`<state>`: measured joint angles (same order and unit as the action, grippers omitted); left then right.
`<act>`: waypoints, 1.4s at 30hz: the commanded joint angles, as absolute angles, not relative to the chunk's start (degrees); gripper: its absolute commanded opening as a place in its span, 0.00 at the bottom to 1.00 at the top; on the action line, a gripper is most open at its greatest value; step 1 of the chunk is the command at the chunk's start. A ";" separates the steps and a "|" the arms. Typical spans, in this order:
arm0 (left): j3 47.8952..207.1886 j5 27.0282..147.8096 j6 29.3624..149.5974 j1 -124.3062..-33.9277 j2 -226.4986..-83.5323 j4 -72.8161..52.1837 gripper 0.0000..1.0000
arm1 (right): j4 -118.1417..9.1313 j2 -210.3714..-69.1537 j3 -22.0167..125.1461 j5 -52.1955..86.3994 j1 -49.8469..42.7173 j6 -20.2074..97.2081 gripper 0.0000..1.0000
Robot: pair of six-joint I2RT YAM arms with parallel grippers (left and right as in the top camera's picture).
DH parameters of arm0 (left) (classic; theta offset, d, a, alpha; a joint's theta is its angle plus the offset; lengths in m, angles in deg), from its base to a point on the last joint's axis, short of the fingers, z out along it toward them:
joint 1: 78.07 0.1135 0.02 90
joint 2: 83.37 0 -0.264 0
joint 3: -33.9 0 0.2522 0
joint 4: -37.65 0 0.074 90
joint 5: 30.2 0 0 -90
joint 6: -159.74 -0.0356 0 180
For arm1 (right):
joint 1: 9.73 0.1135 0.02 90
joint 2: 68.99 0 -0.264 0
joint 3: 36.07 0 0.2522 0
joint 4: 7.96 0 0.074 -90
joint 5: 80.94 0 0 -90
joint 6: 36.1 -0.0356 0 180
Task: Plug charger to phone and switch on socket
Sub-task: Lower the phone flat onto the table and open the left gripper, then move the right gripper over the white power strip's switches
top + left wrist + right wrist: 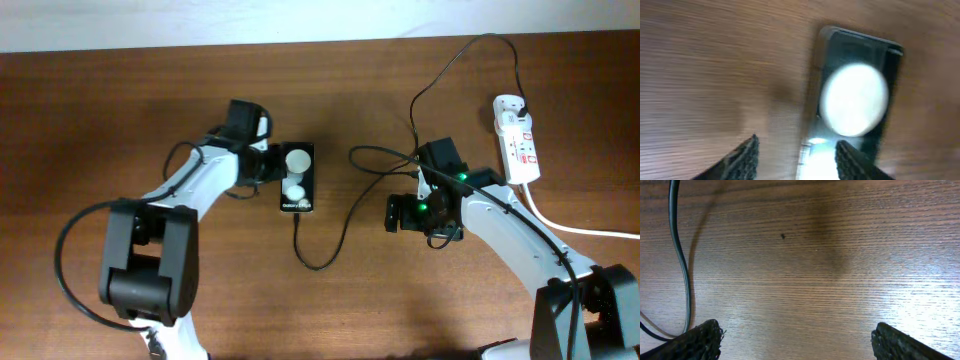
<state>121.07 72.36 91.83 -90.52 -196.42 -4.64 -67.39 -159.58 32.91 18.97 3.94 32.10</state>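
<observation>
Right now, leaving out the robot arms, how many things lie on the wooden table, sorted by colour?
Black: 2 (glossy black rectangular smartphone, long thin black charger cable)
White: 1 (long white plastic power strip)
Total: 3

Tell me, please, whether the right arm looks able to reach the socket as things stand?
Probably yes. The right gripper is open and empty, and the socket lies uncovered on that arm's side. The gripper points down at the table, and only the thin charger cable runs nearby.
</observation>
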 commanded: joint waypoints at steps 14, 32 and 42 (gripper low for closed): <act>121.92 71.97 91.52 -82.56 -196.18 -5.54 0.99 | -67.37 -158.40 33.13 18.01 3.70 32.64 0.99; 121.92 71.97 91.55 -82.56 -196.18 -5.54 0.99 | -96.46 -160.38 76.71 11.26 -6.31 27.94 0.04; 121.92 71.97 91.55 -82.56 -196.18 -5.54 0.99 | -103.24 -171.99 89.61 8.09 -26.37 28.16 0.78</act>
<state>121.18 72.12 91.81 -82.69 -196.42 -5.50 -102.99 -167.64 89.30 9.03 -23.16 28.18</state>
